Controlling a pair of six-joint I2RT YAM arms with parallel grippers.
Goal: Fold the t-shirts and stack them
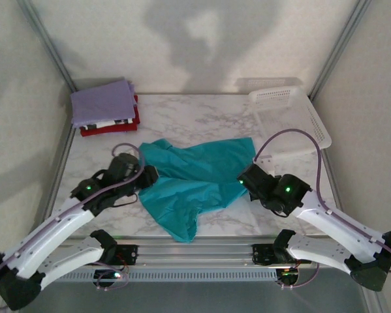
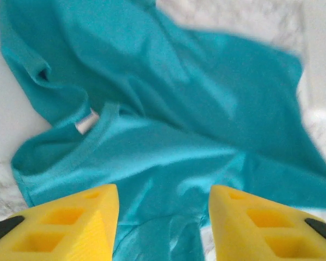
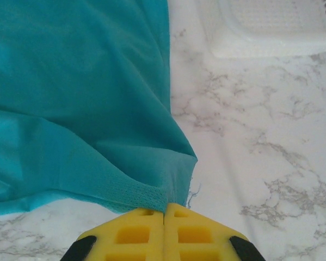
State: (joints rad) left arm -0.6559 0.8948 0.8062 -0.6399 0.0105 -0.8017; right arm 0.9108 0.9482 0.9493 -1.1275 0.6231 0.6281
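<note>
No readable text, brand or number anywhere. Only candidate: small white tag (image 2: 86, 121) at the collar of the teal t-shirt (image 2: 168, 98), mid-table; its face is blurred, print can't be made out.

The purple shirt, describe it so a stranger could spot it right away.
On the marble table, look to the far left corner, where a pile of folded shirts sits. The purple shirt is its top layer, plain and pale, unlike the black-and-white patterned shirt and the red shirt beneath.

One teal t-shirt (image 1: 195, 176), three folded t-shirts (image 1: 104, 107) — one basket (image 1: 312, 124), two claws (image 2: 163, 196) (image 3: 164, 209).
</note>
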